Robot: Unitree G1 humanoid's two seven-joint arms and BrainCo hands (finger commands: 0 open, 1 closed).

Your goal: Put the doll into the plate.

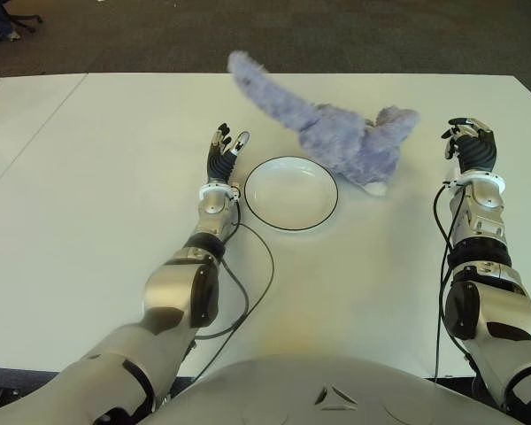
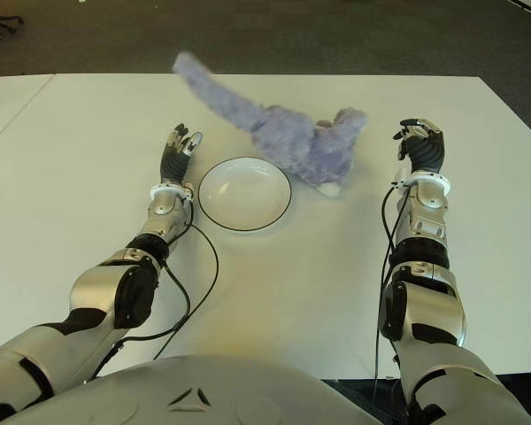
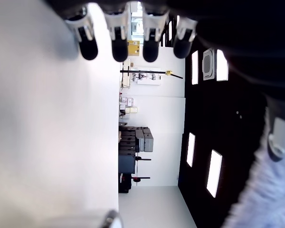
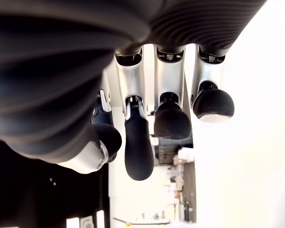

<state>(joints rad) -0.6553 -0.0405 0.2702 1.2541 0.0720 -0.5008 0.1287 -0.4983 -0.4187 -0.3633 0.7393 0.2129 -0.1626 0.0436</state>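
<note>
The purple plush doll (image 1: 350, 137) lies on the white surface (image 1: 97, 204), just behind and to the right of the empty, dark-rimmed plate (image 1: 291, 192), outside it. Its long axis runs diagonally: the fluffy tail stretches away toward the far left, while the bulkier body and head sit nearer and to the right. The left hand (image 1: 223, 152) shows just left of the plate, fingers extended and holding nothing. The right hand (image 1: 470, 146) shows to the doll's right, fingers loosely curled, also empty.
</note>
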